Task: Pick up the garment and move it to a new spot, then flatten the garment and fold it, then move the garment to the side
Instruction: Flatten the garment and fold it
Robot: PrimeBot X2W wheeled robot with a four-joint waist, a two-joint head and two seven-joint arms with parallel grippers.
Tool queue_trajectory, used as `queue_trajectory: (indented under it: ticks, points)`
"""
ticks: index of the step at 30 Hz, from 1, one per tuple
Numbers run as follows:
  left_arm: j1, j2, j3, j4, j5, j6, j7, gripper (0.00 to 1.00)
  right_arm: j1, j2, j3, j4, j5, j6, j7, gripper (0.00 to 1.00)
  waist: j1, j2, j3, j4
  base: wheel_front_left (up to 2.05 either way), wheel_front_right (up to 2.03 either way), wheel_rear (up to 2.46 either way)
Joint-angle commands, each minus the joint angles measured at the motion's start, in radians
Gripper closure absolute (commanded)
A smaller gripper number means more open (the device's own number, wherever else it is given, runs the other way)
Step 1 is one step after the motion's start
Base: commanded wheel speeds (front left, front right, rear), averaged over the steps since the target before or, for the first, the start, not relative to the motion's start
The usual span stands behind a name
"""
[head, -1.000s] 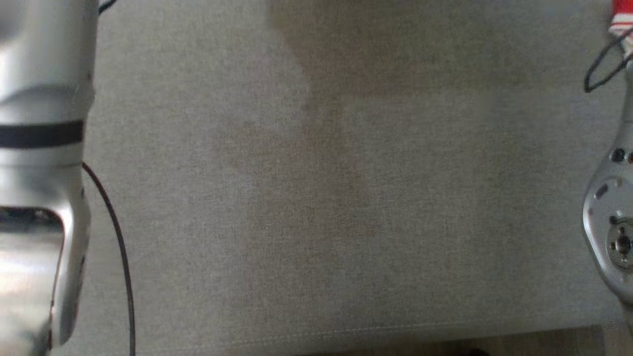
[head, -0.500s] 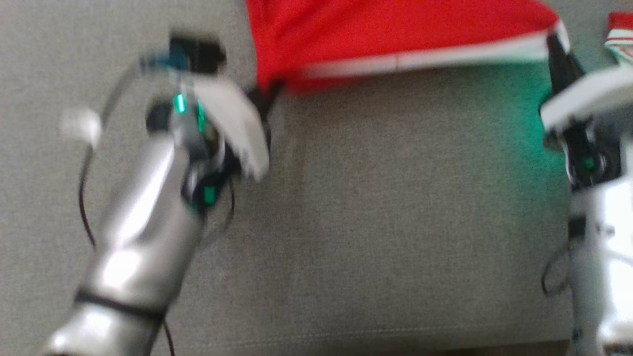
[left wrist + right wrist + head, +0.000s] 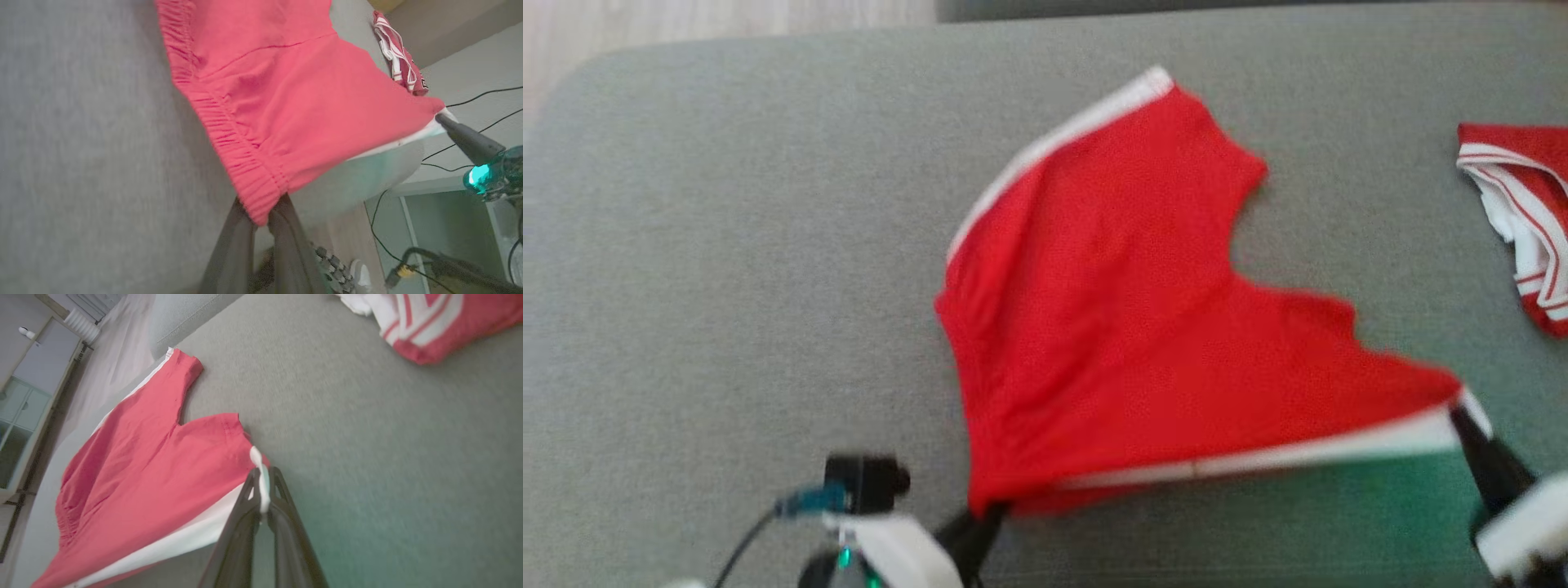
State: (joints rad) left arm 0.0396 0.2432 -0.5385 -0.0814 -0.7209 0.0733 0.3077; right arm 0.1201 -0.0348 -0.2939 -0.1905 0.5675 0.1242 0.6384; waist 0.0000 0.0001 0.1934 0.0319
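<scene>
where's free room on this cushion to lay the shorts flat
Widest bare patch: gray cushion left of the red shorts, out to its rounded edge. A narrower gap separates shorts and striped garment. Crowded near edge, where left claw and right claw grip the shorts.

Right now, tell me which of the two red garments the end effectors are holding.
The spread-out red shorts, pinched at two corners by the left end effector and right end effector. The bunched striped garment lies apart, untouched.

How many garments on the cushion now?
2. Red shorts at centre; a bunched red-and-white garment at the head view's right edge, partly cut off. Others may be hidden.
</scene>
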Motion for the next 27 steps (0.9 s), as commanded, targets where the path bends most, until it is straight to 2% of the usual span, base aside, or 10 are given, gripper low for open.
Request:
queue_trajectory:
  ticks: [1, 6, 12, 19, 20, 27]
  points:
    - [0.038, 0.017, 0.047, -0.08, -0.021, 0.032, -0.013, 1.0, 0.051, -0.016, -0.021, -0.081, 0.063, 0.007, 0.001, 1.0, 0.0, -0.0001, -0.019, 0.022, 0.0, 0.0, 0.0]
    - [0.103, -0.012, 0.047, -0.162, -0.07, 0.048, -0.019, 1.0, 0.08, -0.016, -0.036, -0.121, 0.1, 0.007, -0.004, 1.0, 0.0, -0.0001, 0.0, 0.038, 0.0, 0.0, 0.0]
    - [0.027, -0.052, 0.062, -0.189, -0.094, 0.058, -0.006, 1.0, -0.128, -0.016, 0.003, -0.083, 0.032, 0.007, 0.039, 1.0, 0.0, -0.0001, 0.052, 0.079, 0.0, 0.0, 0.0]
    - [-0.145, -0.134, 0.091, -0.128, -0.106, 0.069, -0.028, 1.0, -0.498, -0.016, 0.022, 0.121, -0.089, 0.007, 0.145, 1.0, 0.0, -0.0001, 0.149, 0.146, 0.0, 0.0, 0.0]
    - [-0.194, -0.148, 0.087, -0.102, -0.099, 0.071, -0.038, 1.0, -0.596, -0.016, 0.024, 0.191, -0.112, 0.007, 0.176, 1.0, 0.0, -0.0001, 0.177, 0.166, 0.0, 0.0, 0.0]
    - [-0.319, -0.185, 0.071, -0.01, -0.133, 0.085, -0.091, 1.0, -0.818, -0.016, 0.05, 0.377, -0.227, 0.007, 0.202, 1.0, 0.0, -0.0001, 0.234, 0.234, 0.0, 0.0, 0.0]
